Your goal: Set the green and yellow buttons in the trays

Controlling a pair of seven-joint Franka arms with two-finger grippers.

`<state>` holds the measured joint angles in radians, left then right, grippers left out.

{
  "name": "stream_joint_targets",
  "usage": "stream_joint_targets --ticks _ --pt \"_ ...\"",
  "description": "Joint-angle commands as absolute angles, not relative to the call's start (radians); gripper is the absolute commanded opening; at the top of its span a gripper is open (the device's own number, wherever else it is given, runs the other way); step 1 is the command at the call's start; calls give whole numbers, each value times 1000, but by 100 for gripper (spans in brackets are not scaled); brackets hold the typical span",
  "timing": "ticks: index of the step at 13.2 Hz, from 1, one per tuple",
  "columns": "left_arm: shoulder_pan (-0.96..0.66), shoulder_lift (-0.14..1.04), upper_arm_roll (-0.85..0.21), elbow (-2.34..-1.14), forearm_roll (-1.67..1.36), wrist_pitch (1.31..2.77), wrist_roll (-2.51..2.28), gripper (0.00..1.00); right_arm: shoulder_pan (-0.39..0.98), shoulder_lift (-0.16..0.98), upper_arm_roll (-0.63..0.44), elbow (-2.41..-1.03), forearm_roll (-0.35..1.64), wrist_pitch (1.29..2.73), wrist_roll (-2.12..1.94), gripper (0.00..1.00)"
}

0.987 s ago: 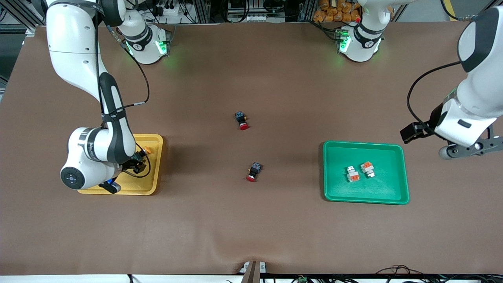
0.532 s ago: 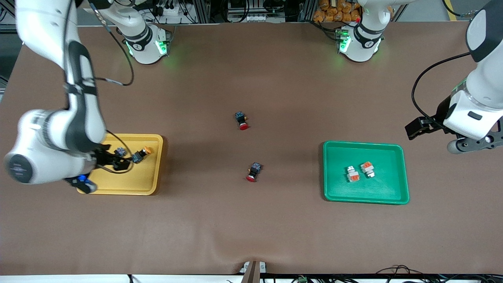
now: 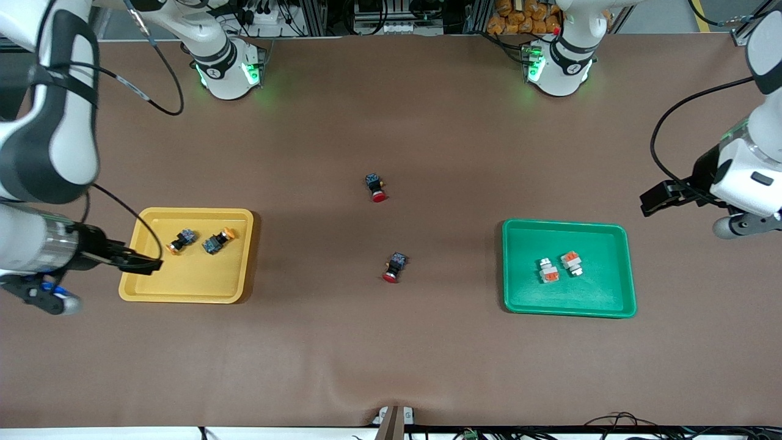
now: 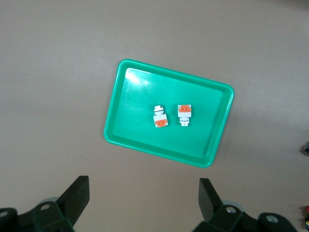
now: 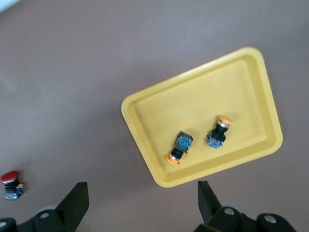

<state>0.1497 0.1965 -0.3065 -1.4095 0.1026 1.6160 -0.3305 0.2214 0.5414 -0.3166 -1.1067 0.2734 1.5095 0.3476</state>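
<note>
The yellow tray [image 3: 186, 287] holds two dark buttons with orange-yellow caps [image 3: 181, 239] [image 3: 217, 240], lying apart. In the right wrist view the tray [image 5: 159, 121] and both buttons [image 5: 181, 146] [image 5: 218, 132] show too. The green tray [image 3: 568, 299] holds two white-and-orange buttons [image 3: 548, 271] [image 3: 572, 263], side by side; they also show in the left wrist view [image 4: 159, 117] [image 4: 185, 114]. My right gripper [image 3: 49, 296] [image 5: 142, 203] is open and empty, high over the table beside the yellow tray. My left gripper [image 3: 739, 226] [image 4: 143, 195] is open and empty, high over the table beside the green tray [image 4: 140, 130].
Two dark switches with red caps [image 3: 376, 187] [image 3: 394, 267] lie on the brown table mat between the trays. One of them shows at the edge of the right wrist view [image 5: 11, 183]. The two arm bases stand along the table's edge farthest from the front camera.
My right gripper has risen out of the yellow tray and moved off toward its end of the table, leaving both orange-capped buttons in view. My left gripper has drifted slightly farther from the green tray.
</note>
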Motion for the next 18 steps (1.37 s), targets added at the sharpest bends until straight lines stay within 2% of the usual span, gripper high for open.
stream_joint_targets --ticks 1,3,7,11,14,16,18 --pt "156 183 -311 -1407 83 1595 -307 100 152 487 -253 -1066 293 1463 331 100" --pt "156 164 -313 -1411 83 1594 -307 100 79 434 -131 -1074 299 1428 325 100" --pt "155 158 -316 -1423 83 1585 -307 100 64 321 -118 -1063 119 1284 175 100" --pt "156 155 -316 -1422 84 1557 -299 100 -7 192 -28 -1086 41 1188 -97 100" --pt "156 147 -318 -1419 84 1557 -299 100 -34 103 -14 -1234 44 1219 -126 100" --pt "156 144 -318 -1419 83 1557 -290 100 -78 49 49 -1330 41 1247 -127 100" --pt "156 135 -318 -1419 83 1557 -278 100 -83 -23 55 -1438 38 1310 -127 100"
